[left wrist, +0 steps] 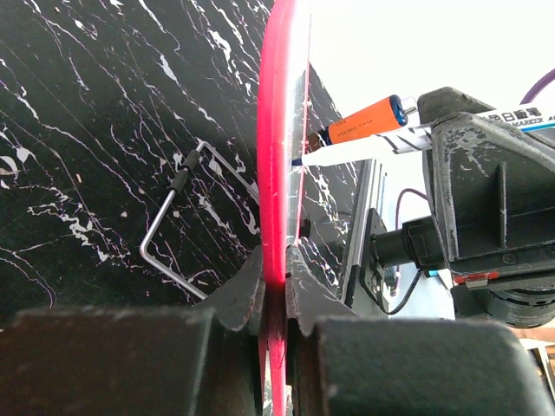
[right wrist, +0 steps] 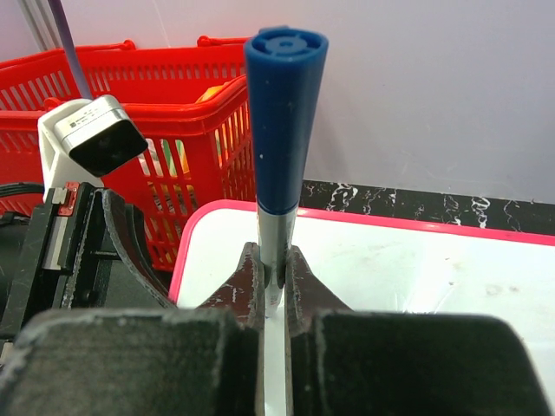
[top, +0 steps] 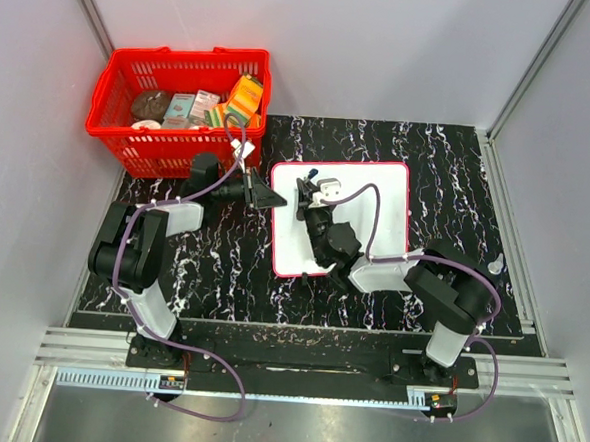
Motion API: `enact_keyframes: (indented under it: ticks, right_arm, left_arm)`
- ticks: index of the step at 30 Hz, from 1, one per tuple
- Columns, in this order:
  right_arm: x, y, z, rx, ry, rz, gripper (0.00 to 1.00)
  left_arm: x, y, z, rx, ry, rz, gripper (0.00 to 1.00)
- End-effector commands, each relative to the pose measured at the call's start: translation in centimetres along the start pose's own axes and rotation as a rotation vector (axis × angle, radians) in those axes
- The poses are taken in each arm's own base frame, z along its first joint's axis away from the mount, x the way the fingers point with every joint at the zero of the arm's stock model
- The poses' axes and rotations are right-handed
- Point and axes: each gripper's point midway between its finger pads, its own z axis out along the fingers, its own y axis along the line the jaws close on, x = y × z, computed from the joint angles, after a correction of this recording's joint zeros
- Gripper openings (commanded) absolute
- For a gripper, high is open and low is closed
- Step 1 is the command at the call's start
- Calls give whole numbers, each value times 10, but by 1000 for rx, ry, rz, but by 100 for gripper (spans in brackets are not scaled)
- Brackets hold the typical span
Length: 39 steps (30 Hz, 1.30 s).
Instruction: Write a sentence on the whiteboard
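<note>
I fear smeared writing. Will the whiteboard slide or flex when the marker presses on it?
The whiteboard looks thin and rigid, so even held up above the table it probably will not flex. It seems light and could slide; the left hand pinching its red frame should limit that. Gripped at one edge only, it might pivot.

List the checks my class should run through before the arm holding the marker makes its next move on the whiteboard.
1. Left gripper shut on the red frame of the whiteboard: ok.
2. Right gripper shut on the marker: ok, the marker stands upright between the fingers.
3. Marker tip touching the board: cannot tell; it is very close.
4. Writing surface free: ok, no marks show in the top view.
5. Red basket apart from the board: ok.
</note>
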Motion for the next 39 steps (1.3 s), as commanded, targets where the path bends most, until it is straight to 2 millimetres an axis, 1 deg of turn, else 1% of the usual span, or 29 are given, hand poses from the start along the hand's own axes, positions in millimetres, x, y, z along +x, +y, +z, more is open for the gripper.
enact_keyframes:
  ticks: [1, 7, 13, 16, 20, 24, 28, 31, 35, 39]
  right_arm:
    - [-22, -8, -5, 39, -83, 94, 0]
    - [-21, -10, -12, 34, -74, 96, 0]
    - [-28, -13, -13, 38, -86, 95, 0]
    - [-40, -15, -13, 44, -109, 102, 0]
    - [-62, -17, -10, 55, -151, 113, 0]
    - [-70, -20, -7, 81, -165, 106, 0]
    - [-64, -18, -3, 89, -154, 89, 0]
    - [-54, -17, -1, 96, -136, 83, 0]
    - [-50, -16, 1, 102, -131, 98, 0]
    - [-42, -15, 0, 104, -115, 94, 0]
  left_arm:
    - [-4, -12, 2, 29, 16, 141, 0]
    - [-3, -11, 3, 18, 26, 145, 0]
    - [-1, -9, 3, 10, 32, 145, 0]
    - [0, -9, 4, 8, 36, 146, 0]
    - [2, -8, 4, 2, 39, 145, 0]
    - [3, -8, 5, 1, 45, 147, 0]
    - [4, -8, 6, -2, 51, 149, 0]
    - [5, -8, 6, -3, 56, 150, 0]
    - [8, -7, 7, -10, 69, 150, 0]
    - [9, -7, 8, -14, 77, 153, 0]
